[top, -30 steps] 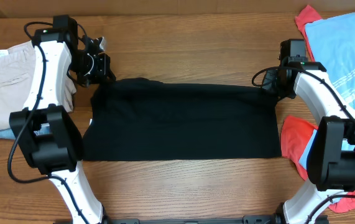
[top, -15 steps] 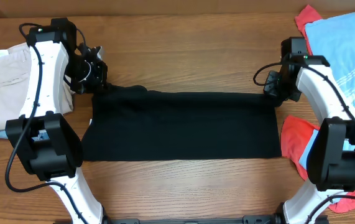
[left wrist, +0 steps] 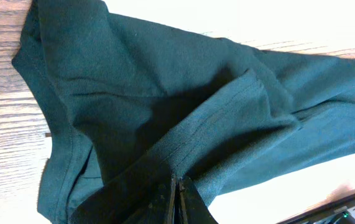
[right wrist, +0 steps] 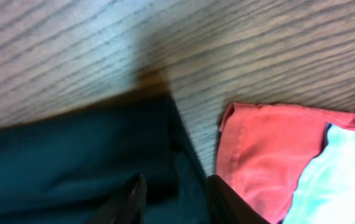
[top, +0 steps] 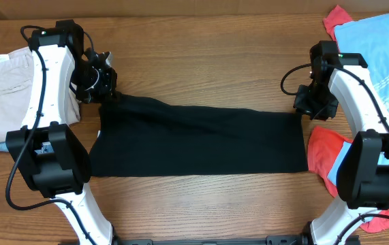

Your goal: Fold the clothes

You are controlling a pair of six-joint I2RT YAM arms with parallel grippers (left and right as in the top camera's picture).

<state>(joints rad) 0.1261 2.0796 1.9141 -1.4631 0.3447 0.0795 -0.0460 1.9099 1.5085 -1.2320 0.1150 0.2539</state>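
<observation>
- Two robot arms reach over a wooden desk [top: 201, 54], one from each side.
- A big black T-shirt [top: 201, 139] lies spread across the middle of the desk, long from left to right.
- The left pincer [top: 107, 92] is at the far left corner of the black T-shirt. It is clenched tight on a fold of the black cloth, and that corner is bunched up.
- The right pincer [top: 304, 109] is at the far right corner. Its fingers stand apart and have let go, and the black cloth lies flat under them.
- A red shirt [top: 322, 158] lies just beside the right edge of the black T-shirt, by the right arm.
- A light-blue shirt [top: 378, 54] with white print lies at the far right, on top of more red cloth.
- A tan piece of clothing [top: 3, 88] lies at the left edge of the desk.
</observation>
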